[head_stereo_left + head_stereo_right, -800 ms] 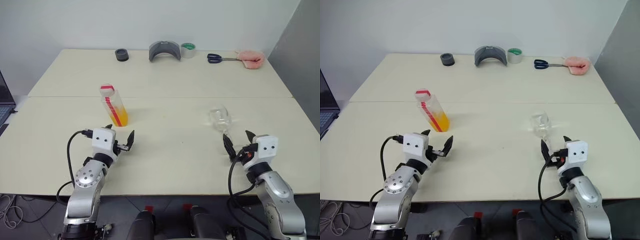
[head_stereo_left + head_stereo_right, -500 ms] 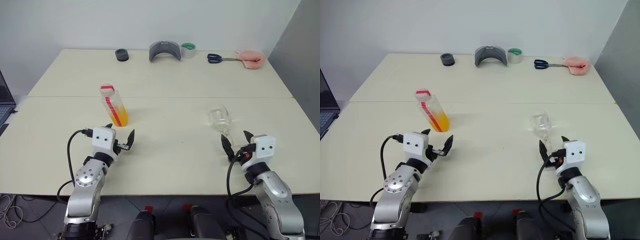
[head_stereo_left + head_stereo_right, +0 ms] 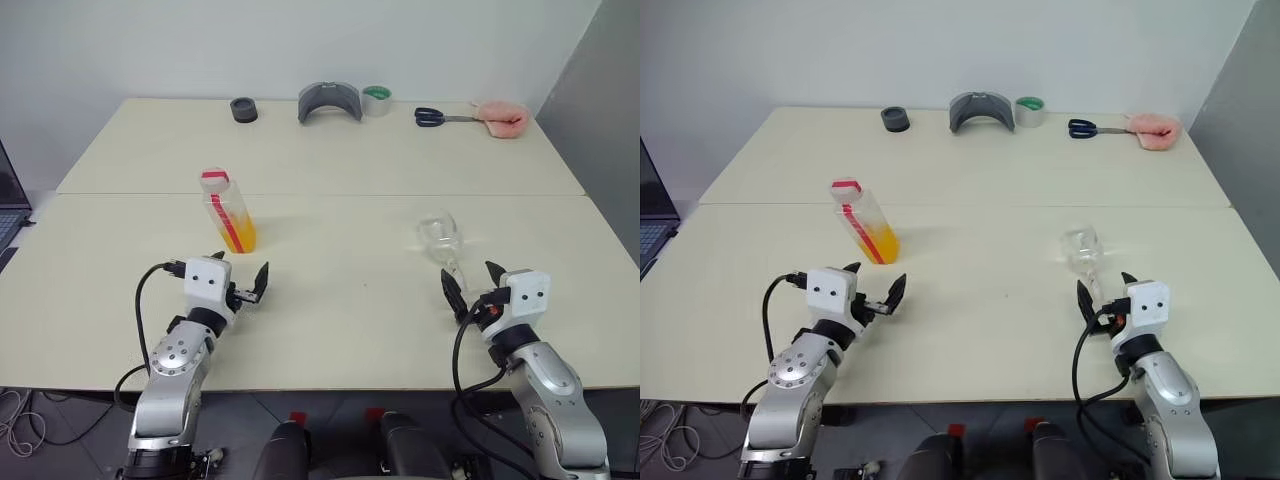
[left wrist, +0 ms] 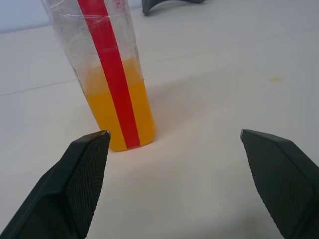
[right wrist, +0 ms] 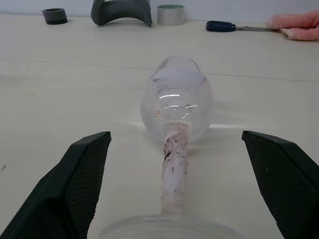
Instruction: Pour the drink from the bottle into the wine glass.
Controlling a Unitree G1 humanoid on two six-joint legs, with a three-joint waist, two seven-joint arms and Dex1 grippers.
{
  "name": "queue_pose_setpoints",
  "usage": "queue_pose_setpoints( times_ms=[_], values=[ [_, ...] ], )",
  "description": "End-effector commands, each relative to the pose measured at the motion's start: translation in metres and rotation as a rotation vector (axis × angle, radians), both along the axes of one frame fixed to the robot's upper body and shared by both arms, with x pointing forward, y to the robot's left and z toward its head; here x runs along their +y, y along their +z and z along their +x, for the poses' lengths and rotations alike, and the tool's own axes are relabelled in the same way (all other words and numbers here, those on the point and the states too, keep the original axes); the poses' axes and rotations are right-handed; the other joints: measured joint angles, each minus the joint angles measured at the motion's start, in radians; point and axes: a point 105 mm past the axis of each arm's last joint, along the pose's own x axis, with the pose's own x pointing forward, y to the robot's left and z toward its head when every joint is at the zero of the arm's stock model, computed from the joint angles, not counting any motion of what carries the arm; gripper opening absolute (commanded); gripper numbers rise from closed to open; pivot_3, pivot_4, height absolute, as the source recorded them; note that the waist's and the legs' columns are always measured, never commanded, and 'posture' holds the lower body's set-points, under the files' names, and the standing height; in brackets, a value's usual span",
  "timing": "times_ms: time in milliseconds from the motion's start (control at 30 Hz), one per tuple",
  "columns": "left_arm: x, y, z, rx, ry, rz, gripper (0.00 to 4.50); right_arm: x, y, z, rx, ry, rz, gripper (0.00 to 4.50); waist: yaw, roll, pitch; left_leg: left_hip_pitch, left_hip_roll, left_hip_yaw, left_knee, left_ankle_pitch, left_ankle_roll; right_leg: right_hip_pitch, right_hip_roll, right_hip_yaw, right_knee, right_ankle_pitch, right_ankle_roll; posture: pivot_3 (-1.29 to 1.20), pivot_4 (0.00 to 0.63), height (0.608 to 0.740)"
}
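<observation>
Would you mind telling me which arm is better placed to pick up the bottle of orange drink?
Left. The open left gripper sits just short of the upright bottle, which stands on its side of the table. The open right gripper faces the wine glass.

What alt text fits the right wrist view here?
A clear wine glass lies on its side on the cream table, foot nearest the open right gripper, whose black fingers flank it without touching. Scissors and tape sit far behind.
</observation>
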Motion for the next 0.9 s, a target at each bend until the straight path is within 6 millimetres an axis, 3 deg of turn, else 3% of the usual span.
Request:
queue_pose_setpoints(
  times_ms=[33, 233, 467, 667, 767, 900],
  values=[
    [0.000, 0.020, 0.002, -0.071, 0.020, 0.005, 4.48, 0.001, 0.015, 0.001, -0.054, 0.018, -0.009, 4.50, 0.000, 0.000, 0.000, 0.000, 0.000, 0.000, 0.000, 0.000, 0.000, 0.000, 0.000, 0.000, 0.000, 0.000, 0.000, 0.00, 0.150, 0.740],
    [0.001, 0.029, 0.004, -0.085, 0.064, 0.001, 4.48, 0.009, 0.028, -0.001, -0.102, 0.088, -0.010, 4.50, 0.000, 0.000, 0.000, 0.000, 0.000, 0.000, 0.000, 0.000, 0.000, 0.000, 0.000, 0.000, 0.000, 0.000, 0.000, 0.00, 0.150, 0.740],
    [-0.001, 0.037, 0.007, -0.091, 0.093, -0.023, 4.48, 0.048, 0.054, -0.011, -0.106, 0.430, -0.040, 4.50, -0.002, 0.000, 0.000, 0.001, 0.000, 0.000, 0.000, 0.000, 0.000, 0.000, 0.000, 0.000, 0.000, 0.000, 0.000, 0.00, 0.150, 0.740],
    [0.002, 0.040, 0.012, -0.099, 0.101, -0.027, 4.48, 0.078, 0.063, -0.025, -0.012, 0.724, -0.005, 4.50, 0.000, -0.001, 0.000, 0.001, 0.000, 0.000, 0.001, 0.000, 0.001, 0.001, 0.000, 0.000, 0.000, 0.000, 0.000, 0.00, 0.150, 0.740],
    [0.005, 0.043, 0.012, -0.123, 0.123, -0.022, 4.48, 0.085, 0.065, -0.031, 0.019, 0.812, -0.024, 4.50, 0.000, -0.001, -0.001, 0.001, 0.000, 0.000, 0.001, -0.001, 0.002, 0.001, 0.000, 0.000, 0.000, 0.000, 0.000, 0.00, 0.150, 0.740],
    [0.014, 0.048, 0.014, -0.154, 0.180, -0.023, 4.48, 0.087, 0.067, -0.024, 0.007, 0.824, -0.049, 4.50, 0.000, -0.001, -0.001, 0.001, 0.000, 0.000, 0.001, -0.001, 0.002, 0.001, 0.000, 0.000, 0.000, 0.000, 0.000, 0.00, 0.150, 0.740]
  ],
)
